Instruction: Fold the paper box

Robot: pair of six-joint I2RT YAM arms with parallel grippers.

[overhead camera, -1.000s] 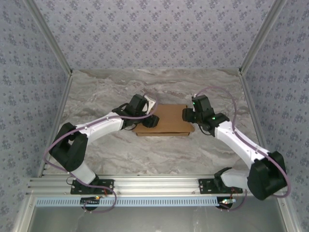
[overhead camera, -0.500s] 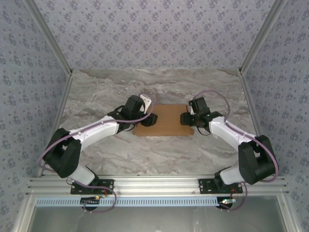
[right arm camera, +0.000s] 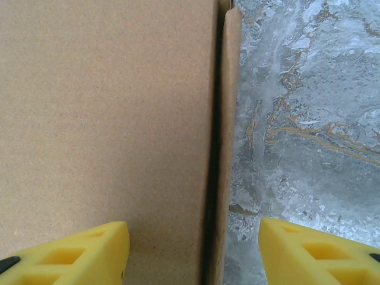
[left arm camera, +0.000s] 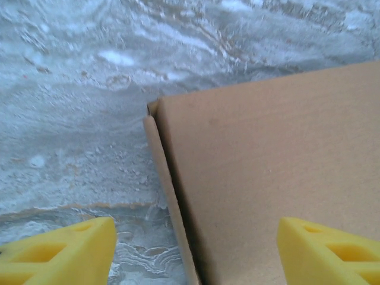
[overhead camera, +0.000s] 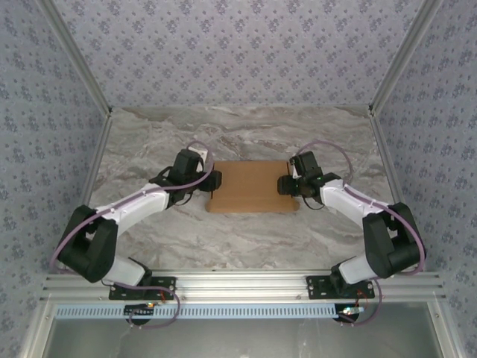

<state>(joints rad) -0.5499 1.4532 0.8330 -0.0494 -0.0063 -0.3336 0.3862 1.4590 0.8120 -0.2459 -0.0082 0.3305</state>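
Brown paper box [overhead camera: 252,186] between bent arms [overhead camera: 141,200]

The left gripper [overhead camera: 214,184] has drawn back leftward from above the paper box [overhead camera: 252,186] to its left edge, while the right gripper [overhead camera: 284,185] has shifted slightly nearer, its elbow folding inward.

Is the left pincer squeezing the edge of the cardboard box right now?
No, the left pincer is open, its yellow fingers wide apart astride the paper box edge.
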